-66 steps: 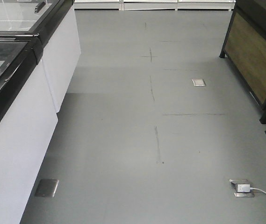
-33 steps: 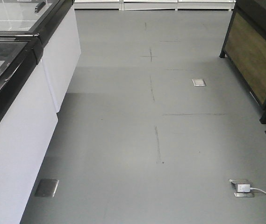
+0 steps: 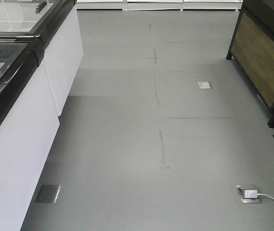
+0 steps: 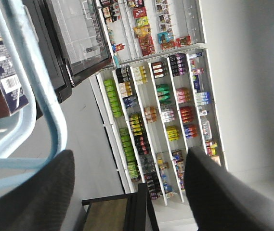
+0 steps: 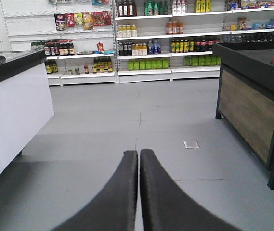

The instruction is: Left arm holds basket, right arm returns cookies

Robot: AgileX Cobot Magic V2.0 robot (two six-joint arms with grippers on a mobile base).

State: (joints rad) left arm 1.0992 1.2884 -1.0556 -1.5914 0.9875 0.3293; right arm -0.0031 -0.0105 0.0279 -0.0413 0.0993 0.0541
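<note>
Grey shop floor (image 3: 151, 144) fills the front view, and neither arm nor basket shows in it. In the left wrist view the cookies (image 4: 2, 72) sit at the far left, inside the basket (image 4: 55, 120) and just left of its pale blue handle loop. Below and right of that loop the left end effector (image 4: 127, 159) has its jaws set wide with nothing between them, so the basket seems to hang from the arm, not from a pinch. Right of the basket stand stocked shelves (image 4: 161, 110). The right end effector (image 5: 139, 156) is pressed closed on nothing and faces open floor, with the basket out of its view. The step in hand looks like the left arm moving and turning the basket. To reach for the box well afterwards, the right arm should swing toward the basket, spread its jaws before entering, come in clear of the loop and pinch the box across its narrow faces. The box's long axis runs top to bottom in this rolled view, "Choco" end uppermost, roughly along the shelf boards, so it probably lies on its side.
</note>
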